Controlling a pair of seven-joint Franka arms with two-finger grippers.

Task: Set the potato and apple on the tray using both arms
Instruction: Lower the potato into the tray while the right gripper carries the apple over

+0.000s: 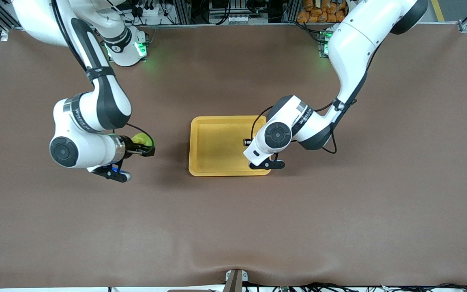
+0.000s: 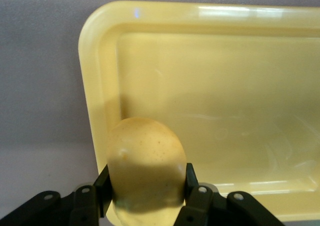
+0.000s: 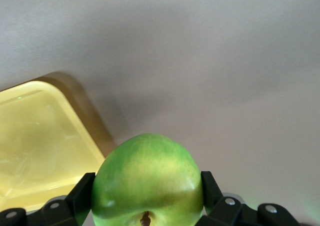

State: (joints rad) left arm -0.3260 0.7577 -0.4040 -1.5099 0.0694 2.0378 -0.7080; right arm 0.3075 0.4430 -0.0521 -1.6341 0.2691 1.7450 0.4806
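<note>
Potato (image 2: 145,168) sits clamped between the closed fingers of our left gripper (image 2: 145,196), which hangs over the tray (image 1: 217,121) near its 4 o'clock corner. Our right gripper (image 3: 146,196) is shut on the apple (image 3: 147,178), held over the brown surface (image 1: 233,227) at the tray's 9 o'clock, toward the right arm's end. We see nothing lying in the tray.

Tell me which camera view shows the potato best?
The left wrist view: the potato fills the foreground, clamped in the left gripper over the tray. In the front view the left arm hides it. The right wrist view does not show it.
</note>
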